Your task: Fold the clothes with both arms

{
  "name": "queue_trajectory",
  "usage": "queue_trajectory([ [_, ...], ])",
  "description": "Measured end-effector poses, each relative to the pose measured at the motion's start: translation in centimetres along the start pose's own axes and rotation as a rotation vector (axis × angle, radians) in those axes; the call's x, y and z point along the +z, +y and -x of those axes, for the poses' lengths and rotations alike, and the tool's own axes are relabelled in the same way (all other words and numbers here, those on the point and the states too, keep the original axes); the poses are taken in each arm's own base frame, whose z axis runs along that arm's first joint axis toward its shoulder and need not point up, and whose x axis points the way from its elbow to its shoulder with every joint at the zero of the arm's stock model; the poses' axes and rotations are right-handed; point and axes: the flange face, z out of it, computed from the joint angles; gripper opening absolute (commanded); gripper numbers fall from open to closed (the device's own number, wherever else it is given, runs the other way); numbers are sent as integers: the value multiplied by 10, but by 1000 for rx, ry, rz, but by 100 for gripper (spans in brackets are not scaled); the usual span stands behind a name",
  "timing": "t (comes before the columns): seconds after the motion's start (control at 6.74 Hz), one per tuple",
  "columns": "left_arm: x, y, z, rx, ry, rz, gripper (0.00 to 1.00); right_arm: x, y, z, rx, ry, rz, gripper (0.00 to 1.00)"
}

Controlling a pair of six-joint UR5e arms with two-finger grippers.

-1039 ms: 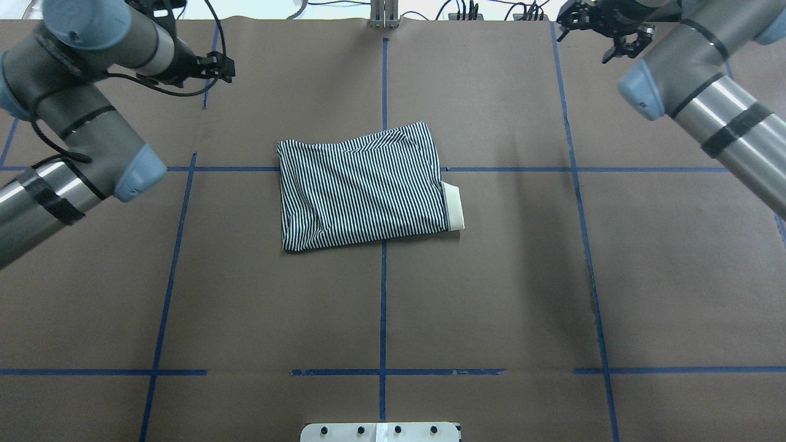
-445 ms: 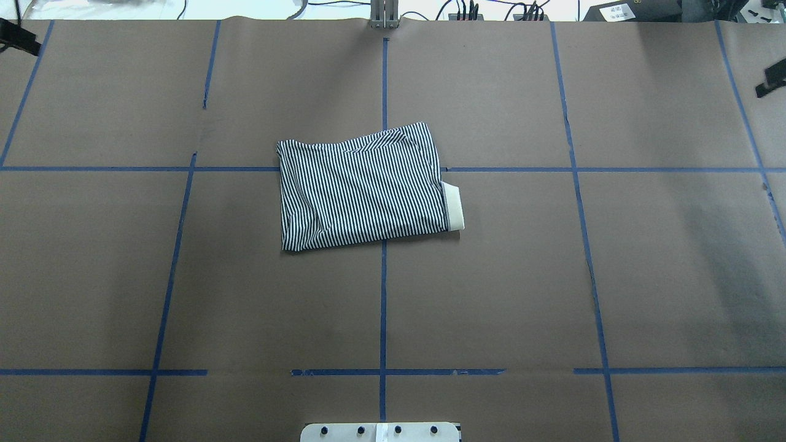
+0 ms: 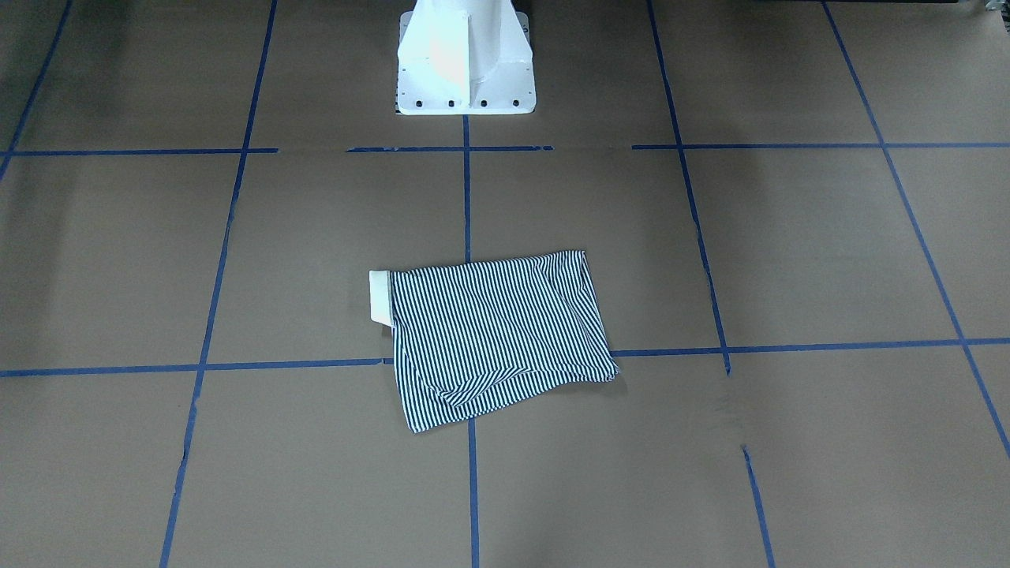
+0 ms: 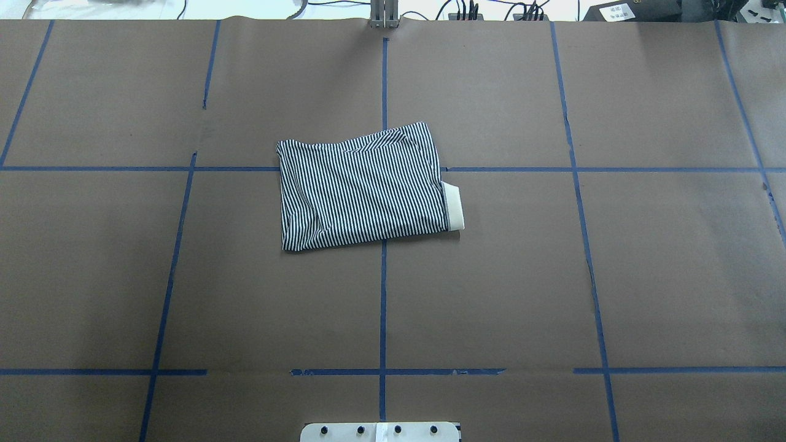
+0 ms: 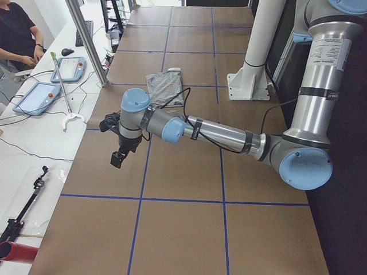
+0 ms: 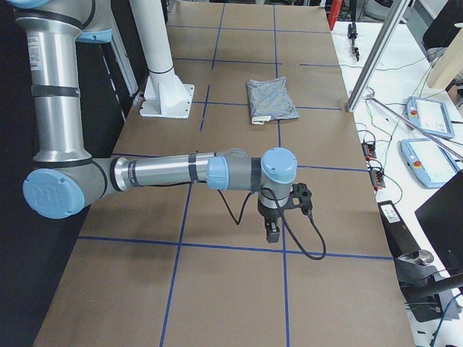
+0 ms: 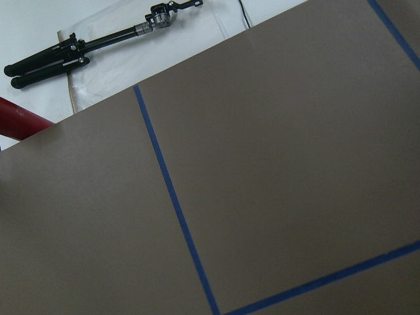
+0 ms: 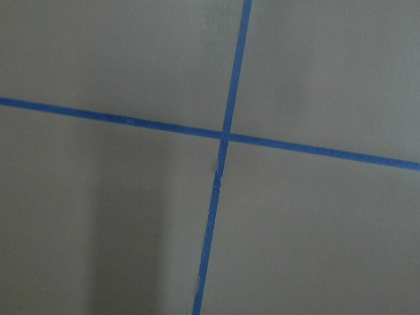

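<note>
Polo shirt (image 4: 362,187) is laid folded into a striped rectangle near the middle of the table (image 4: 645,276), with its cream collar (image 4: 453,205) shown at the right edge. Left gripper (image 5: 117,159) and right gripper (image 6: 273,233) are held over opposite table ends, well apart from it; their opening cannot be told.

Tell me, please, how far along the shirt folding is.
Done: the polo shirt lies folded into a compact rectangle, its cream collar poking out one side. In hand: nothing; the left arm and right arm hang far from it. Left: perhaps tucking the collar.
</note>
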Motion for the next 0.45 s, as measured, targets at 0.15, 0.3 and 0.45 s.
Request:
queue_trajectory([
  [0.15,6,32,11,30,20,13,100,-11,18,-1,0,-4,9,100],
  [0.3,25,60,24,28,28,34,100,-12,22,-1,-9,1,9,100],
  [0.45,53,84,41,12,26,63,100,-6,20,-5,-25,7,5,100],
])
